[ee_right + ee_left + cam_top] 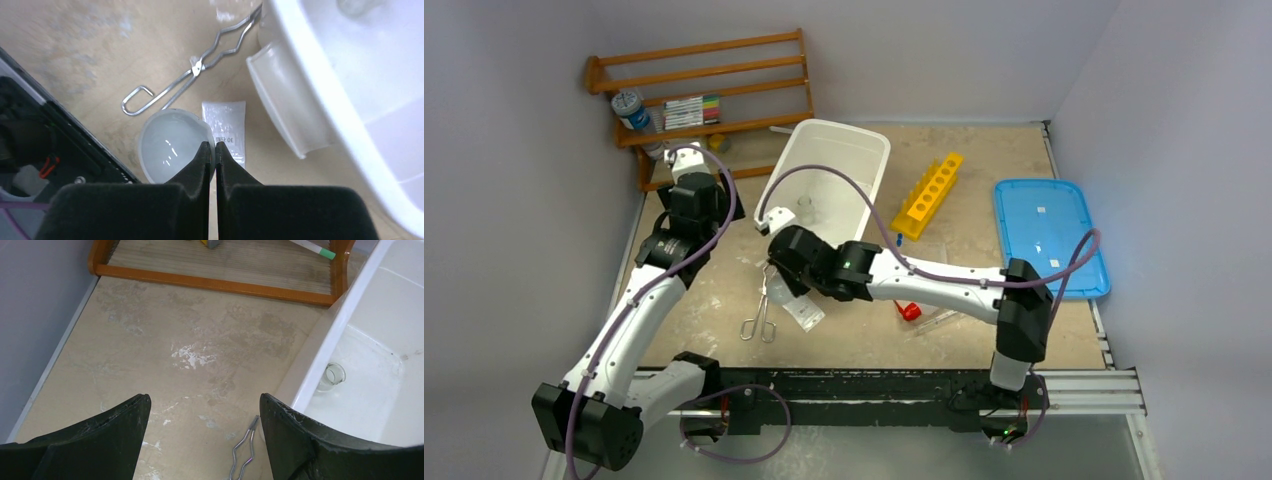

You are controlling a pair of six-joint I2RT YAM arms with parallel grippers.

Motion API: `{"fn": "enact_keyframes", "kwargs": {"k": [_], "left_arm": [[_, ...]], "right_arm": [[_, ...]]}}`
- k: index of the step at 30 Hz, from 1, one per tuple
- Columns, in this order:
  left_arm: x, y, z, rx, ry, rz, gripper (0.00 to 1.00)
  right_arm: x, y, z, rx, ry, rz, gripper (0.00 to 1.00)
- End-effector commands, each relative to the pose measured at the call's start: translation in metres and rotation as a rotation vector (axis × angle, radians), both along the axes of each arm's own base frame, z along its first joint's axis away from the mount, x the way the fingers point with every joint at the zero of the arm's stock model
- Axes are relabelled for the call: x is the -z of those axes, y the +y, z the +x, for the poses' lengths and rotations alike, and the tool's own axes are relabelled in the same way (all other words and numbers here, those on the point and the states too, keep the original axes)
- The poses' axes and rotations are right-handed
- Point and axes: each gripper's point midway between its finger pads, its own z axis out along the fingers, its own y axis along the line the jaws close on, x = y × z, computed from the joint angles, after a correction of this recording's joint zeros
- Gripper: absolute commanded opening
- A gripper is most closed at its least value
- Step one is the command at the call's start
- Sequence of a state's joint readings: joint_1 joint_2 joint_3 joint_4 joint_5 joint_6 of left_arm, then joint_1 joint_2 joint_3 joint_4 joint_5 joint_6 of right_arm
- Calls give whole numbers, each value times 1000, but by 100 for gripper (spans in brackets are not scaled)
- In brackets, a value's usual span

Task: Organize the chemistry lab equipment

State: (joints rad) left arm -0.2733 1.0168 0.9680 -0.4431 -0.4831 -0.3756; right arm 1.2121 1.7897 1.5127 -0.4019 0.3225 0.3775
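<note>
Black fingers of the right gripper fill the bottom of the right wrist view, pressed together on the edge of one round clear dish, held by its rim above a flat printed packet. The packet lies on the table just in front of the white bin.

One pair of metal scissor-handled tongs lies flat on the table just beside the packet, loop handles toward the arms' bases and tips reaching the bin's near corner. The tongs do not touch the dish.

One tiny clear glass jar stands upright inside the bin, near its wall. One translucent squeeze bottle with red cap lies on its side on the table, under the right arm's forearm.

The left gripper is spread wide with nothing between its fingers, hanging over bare table between the bin and one wooden rack.

The rack holds a set of coloured markers; I cannot count them. One yellow tube rack and one blue lid lie to the right of the bin.
</note>
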Motion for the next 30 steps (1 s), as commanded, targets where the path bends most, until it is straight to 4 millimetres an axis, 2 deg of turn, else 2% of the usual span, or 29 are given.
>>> {"fn": "enact_keyframes", "kwargs": {"k": [1,4,7,9,12,16,20,26,28,30], "left_arm": [[-15,7,3,-43,-56,-24,80],[-14,8,3,-48,-54,-22,80],[-14,9,4,-54,-52,-18,80],[-14,10,3,-55,-55,-17,80],[-13,10,5,-52,-59,-15,80],[-11,10,7,-49,-59,-13,80],[-9,13,10,-57,-58,-16,80],[-4,19,14,-69,-49,-11,79],[-2,22,14,-80,-45,-1,79],[-2,25,15,-90,-46,5,78]], "right_arm": [[-92,-5,23,-2,-115,171,0],[-117,-17,46,13,-140,232,0],[-135,-34,79,63,-198,239,0],[-141,-46,103,98,-235,224,0],[-138,-60,143,150,-267,188,0],[-126,-73,194,205,-296,122,0],[-101,-88,245,266,-297,37,0],[-78,-89,300,268,-299,-14,0],[-64,-89,316,265,-288,-35,0],[-60,-87,327,254,-291,-32,0]]}}
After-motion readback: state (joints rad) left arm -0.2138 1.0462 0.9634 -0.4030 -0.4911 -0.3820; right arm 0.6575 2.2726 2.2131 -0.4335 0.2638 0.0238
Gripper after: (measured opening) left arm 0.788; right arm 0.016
